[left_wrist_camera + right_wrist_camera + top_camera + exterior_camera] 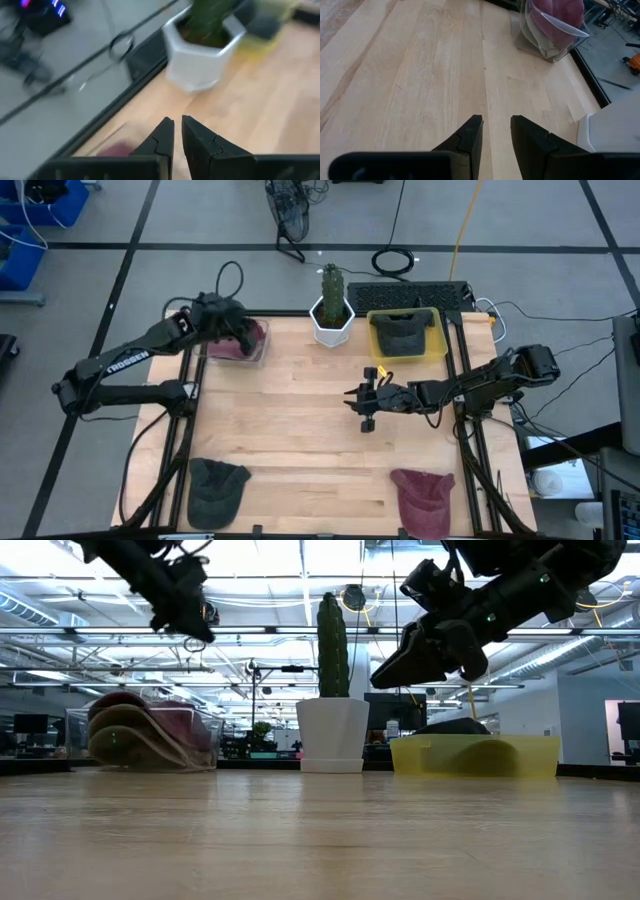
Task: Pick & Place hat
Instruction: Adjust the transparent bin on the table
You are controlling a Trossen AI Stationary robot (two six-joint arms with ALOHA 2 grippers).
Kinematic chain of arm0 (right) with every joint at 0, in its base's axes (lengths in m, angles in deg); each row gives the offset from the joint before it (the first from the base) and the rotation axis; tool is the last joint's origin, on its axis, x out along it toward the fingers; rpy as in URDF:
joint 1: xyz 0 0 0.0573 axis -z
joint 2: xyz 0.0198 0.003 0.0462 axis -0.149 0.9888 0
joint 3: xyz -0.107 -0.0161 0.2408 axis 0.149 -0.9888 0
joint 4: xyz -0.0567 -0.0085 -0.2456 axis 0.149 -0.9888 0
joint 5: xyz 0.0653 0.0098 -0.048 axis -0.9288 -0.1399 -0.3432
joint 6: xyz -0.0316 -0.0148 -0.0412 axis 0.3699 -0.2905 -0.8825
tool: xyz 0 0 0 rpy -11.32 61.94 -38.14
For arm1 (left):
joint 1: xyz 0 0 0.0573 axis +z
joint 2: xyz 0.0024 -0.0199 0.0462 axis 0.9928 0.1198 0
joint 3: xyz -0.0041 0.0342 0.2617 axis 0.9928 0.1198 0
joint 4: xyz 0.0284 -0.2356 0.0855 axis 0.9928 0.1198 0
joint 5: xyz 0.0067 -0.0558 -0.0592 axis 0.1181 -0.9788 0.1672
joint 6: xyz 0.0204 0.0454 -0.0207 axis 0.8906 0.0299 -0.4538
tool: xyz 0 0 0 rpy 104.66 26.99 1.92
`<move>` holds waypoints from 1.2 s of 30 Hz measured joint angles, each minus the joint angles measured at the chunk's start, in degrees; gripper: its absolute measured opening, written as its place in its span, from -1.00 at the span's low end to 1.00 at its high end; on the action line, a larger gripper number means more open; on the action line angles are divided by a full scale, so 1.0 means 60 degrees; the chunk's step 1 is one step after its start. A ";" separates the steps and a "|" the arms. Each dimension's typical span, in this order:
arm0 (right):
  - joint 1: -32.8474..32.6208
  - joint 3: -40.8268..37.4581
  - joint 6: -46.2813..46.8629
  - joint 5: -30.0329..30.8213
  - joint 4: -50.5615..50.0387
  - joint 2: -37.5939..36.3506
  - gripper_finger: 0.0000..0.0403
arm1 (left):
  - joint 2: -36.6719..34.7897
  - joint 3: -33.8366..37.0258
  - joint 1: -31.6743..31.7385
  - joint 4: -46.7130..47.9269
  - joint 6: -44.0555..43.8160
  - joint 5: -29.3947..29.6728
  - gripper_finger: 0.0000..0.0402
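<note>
A dark grey hat (pixel 215 485) lies at the table's near left and a maroon hat (pixel 425 498) at its near right. A clear bin (pixel 240 345) at the far left holds a maroon hat (pixel 555 20) on other hats. A yellow bin (pixel 405 335) at the far right holds a dark hat (pixel 400 328). My left gripper (pixel 177 131) hangs above the clear bin (pixel 150 735), shut and empty. My right gripper (pixel 495 130) hovers over the bare middle of the table (pixel 362 402), its fingers a little apart, empty.
A white pot with a cactus (pixel 332 310) stands at the far edge between the two bins. A keyboard (pixel 405 295) lies behind the yellow bin, off the table. Bare wood (pixel 300 430) lies between the bins and the two loose hats.
</note>
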 joint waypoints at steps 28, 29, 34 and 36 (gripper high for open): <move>-0.0011 -0.0011 0.0178 -0.0011 0.0046 0.0000 -0.56 | 0.1648 0.2740 -0.1366 0.1106 0.0013 0.2085 -0.79; -0.0011 -0.0011 0.0178 -0.0011 0.0033 0.0000 -0.56 | 0.1805 0.2740 -0.1266 0.1084 0.0032 0.2377 -0.79; -0.0011 -0.0011 0.0178 -0.0011 0.0005 0.0000 -0.56 | 0.2311 0.2740 -0.0813 0.0901 0.0400 0.2764 -0.79; -0.0011 -0.0011 0.0178 -0.0011 0.0004 0.0000 -0.56 | 0.2404 0.2740 -0.0647 0.0923 0.0453 0.2852 -0.79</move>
